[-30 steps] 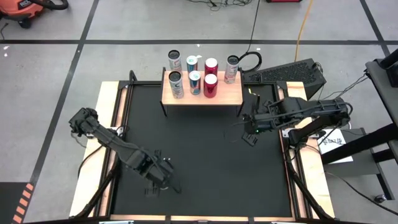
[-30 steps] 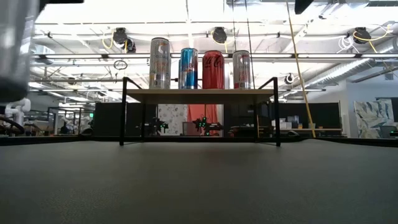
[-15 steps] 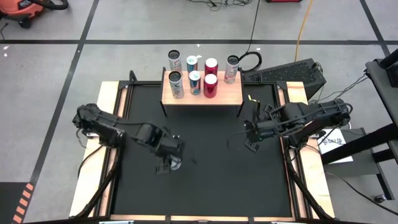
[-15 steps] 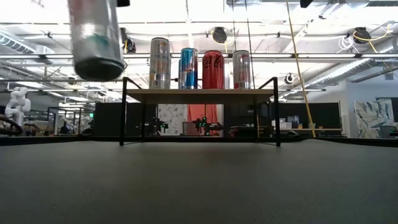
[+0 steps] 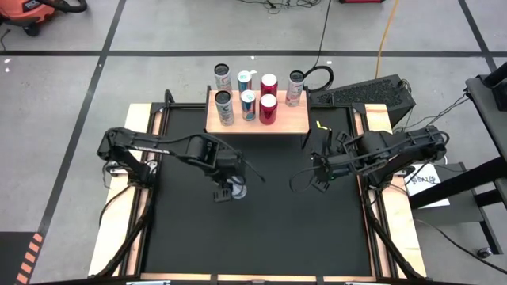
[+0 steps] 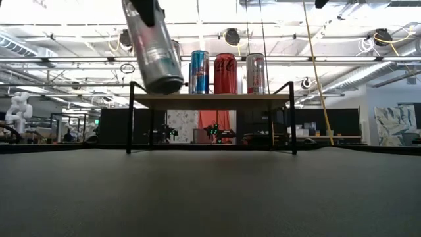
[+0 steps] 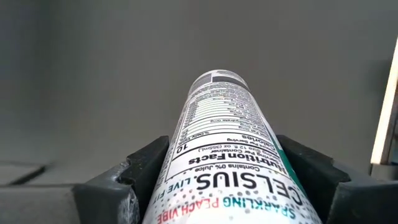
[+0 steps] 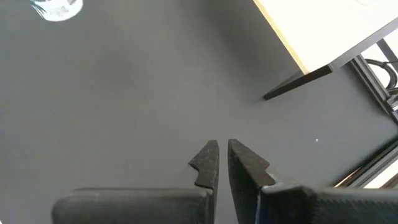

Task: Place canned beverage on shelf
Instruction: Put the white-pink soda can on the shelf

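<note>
**Can held aloft over the mat, shelf already carrying seven**

Concrete floor with dark tape lines surrounds the worktop (image 5: 136,119), whose light wood edges frame a large black mat (image 5: 261,229). At the far edge of the mat stands the shelf (image 5: 291,120), a light-wood board on thin black legs. From above, seven cans stand on it in two rows: four along the back, three in front on the left, with the front right spot bare. In the low view four show in a line: a tall silver one partly hidden, a blue one (image 6: 198,71), a red one (image 6: 225,73) and a silver one (image 6: 255,73).

Left end effector (image 5: 230,190) is over the middle of the mat, in front of the shelf and well apart from it. It is clamped on a slim silver can (image 7: 227,155), its dark fingers (image 7: 134,177) pressing the body from either side. The label reads CELSIUS, with a nutrition panel farther along. In the low view this can (image 6: 152,49) hangs tilted, clear of the mat, its lower end leaning toward the shelf.

Right end effector (image 5: 318,170) is over the right part of the mat, near the shelf's front right leg. Its own wrist view shows the fingertips (image 8: 208,158) nearly together with only a thin slit between, nothing held.
</note>
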You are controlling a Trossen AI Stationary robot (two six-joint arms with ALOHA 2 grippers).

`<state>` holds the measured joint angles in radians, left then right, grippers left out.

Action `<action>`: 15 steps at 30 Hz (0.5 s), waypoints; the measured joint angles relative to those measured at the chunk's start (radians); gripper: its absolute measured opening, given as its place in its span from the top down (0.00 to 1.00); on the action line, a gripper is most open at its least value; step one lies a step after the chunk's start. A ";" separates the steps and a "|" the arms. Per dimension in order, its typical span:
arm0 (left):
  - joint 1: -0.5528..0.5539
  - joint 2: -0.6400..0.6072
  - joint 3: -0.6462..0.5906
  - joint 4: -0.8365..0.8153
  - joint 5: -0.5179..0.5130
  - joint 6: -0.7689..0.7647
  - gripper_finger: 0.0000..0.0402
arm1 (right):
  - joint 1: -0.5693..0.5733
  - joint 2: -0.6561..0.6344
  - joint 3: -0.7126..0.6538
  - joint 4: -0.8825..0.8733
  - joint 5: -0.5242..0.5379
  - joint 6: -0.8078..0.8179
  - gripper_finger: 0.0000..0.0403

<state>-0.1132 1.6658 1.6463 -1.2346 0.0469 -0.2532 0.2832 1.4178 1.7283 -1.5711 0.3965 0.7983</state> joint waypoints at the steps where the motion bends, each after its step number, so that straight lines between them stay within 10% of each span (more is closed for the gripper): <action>1: 0.003 0.004 0.000 0.013 0.003 0.011 0.37 | 0.000 0.000 0.000 0.000 0.000 0.002 0.96; 15: 0.047 0.126 -0.001 0.086 0.002 0.080 0.36 | 0.000 0.000 0.000 0.000 -0.003 0.027 0.96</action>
<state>-0.0666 1.7922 1.6455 -1.1485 0.0486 -0.1727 0.2832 1.4178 1.7283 -1.5711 0.3935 0.8253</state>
